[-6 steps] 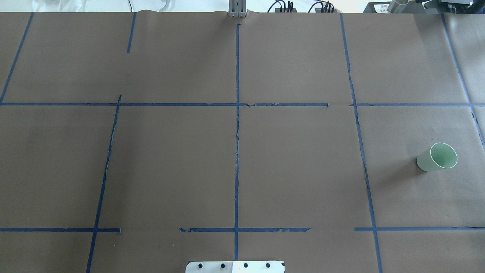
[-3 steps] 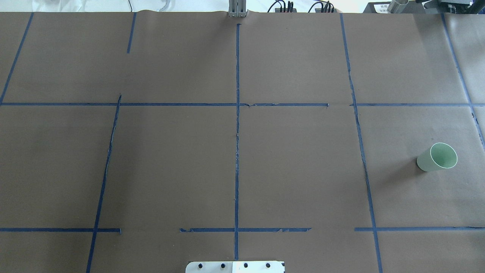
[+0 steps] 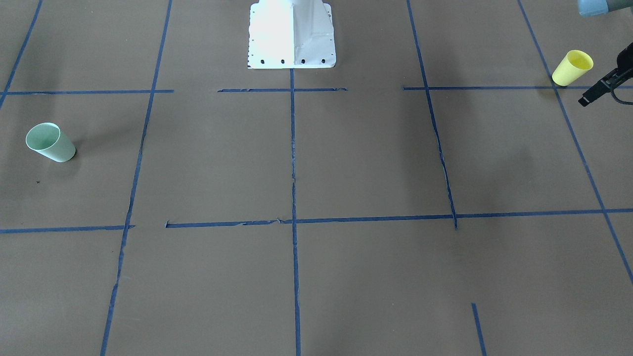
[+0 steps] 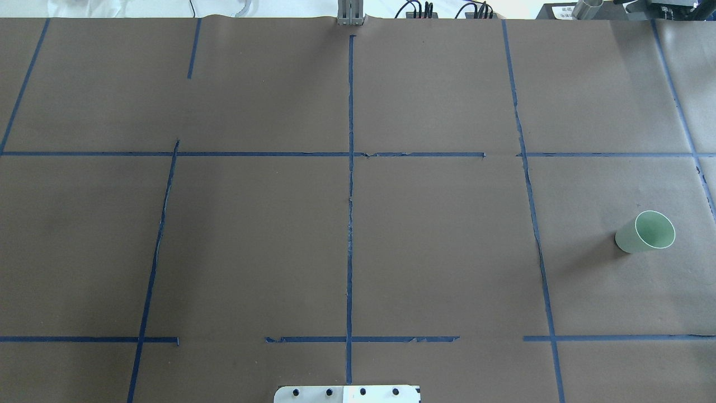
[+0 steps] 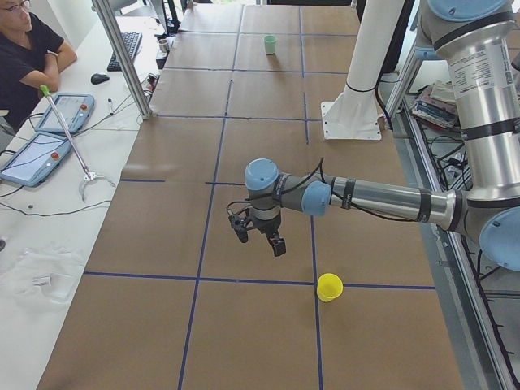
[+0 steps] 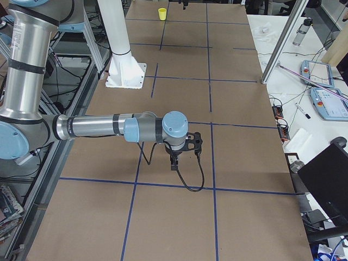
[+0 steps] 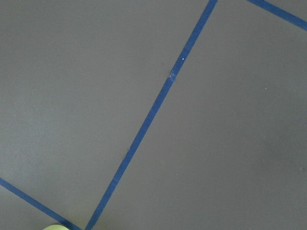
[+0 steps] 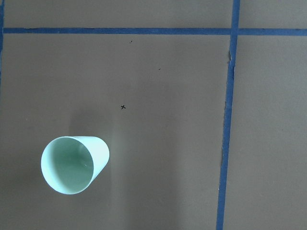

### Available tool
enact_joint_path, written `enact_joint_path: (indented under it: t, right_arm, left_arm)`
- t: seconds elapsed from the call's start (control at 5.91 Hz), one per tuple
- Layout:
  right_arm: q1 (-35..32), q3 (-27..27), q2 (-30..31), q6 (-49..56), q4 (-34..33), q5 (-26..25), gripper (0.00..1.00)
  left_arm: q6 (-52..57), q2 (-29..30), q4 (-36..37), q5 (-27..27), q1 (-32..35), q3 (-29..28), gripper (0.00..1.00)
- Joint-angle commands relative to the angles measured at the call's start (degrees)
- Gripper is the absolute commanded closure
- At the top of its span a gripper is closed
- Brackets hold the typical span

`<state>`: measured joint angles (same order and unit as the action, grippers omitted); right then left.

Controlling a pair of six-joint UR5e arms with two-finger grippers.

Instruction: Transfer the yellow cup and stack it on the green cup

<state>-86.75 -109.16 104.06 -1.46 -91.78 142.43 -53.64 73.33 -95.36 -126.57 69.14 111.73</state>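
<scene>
The yellow cup (image 3: 572,67) stands upright on the brown table at the robot's left end, beside a blue tape crossing. It also shows in the exterior left view (image 5: 329,287), and its rim shows as a sliver in the left wrist view (image 7: 56,227). It is outside the overhead view. My left gripper (image 5: 258,238) hovers open and empty, a short way from the cup on its far-from-base side; one finger (image 3: 591,96) shows. The green cup (image 4: 645,232) stands upright at the right end and shows in the right wrist view (image 8: 74,164). My right gripper (image 6: 182,153) hangs above it; it is open.
The white base plate (image 3: 292,34) sits at the table's middle near edge. Blue tape lines divide the brown paper. A side bench with tablets (image 5: 61,110), a metal post (image 5: 122,57) and a seated operator (image 5: 24,49) runs along the far side.
</scene>
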Motion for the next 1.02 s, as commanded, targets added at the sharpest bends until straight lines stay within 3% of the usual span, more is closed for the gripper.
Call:
enact_joint_path:
  t: [0.0, 0.34, 0.51, 0.68, 0.85]
  right_arm:
    - [0.0, 0.35, 0.09, 0.05, 0.02, 2.05, 0.0]
    - [0.0, -0.35, 0.0, 0.57, 2.29, 2.33, 0.0]
    - [0.09, -0.18, 1.83, 0.14, 9.96, 2.41, 0.0]
    - [0.09, 0.17, 2.63, -0.38, 14.22, 2.15, 0.0]
    - [0.09, 0.35, 2.64, -0.22, 14.26, 1.19, 0.0]
  left_arm:
    - [-11.16, 0.06, -0.45, 9.09, -6.78, 0.07, 0.0]
    - [-28.52, -0.2, -0.97, 20.69, -13.47, 1.29, 0.0]
    - [-36.89, -0.55, -0.45, 25.1, -18.21, 2.6, 0.0]
    - [-43.41, -0.56, 1.82, 27.15, -22.08, 2.62, 0.0]
    - [-50.53, -0.38, 7.32, 30.82, -27.08, 3.31, 0.0]
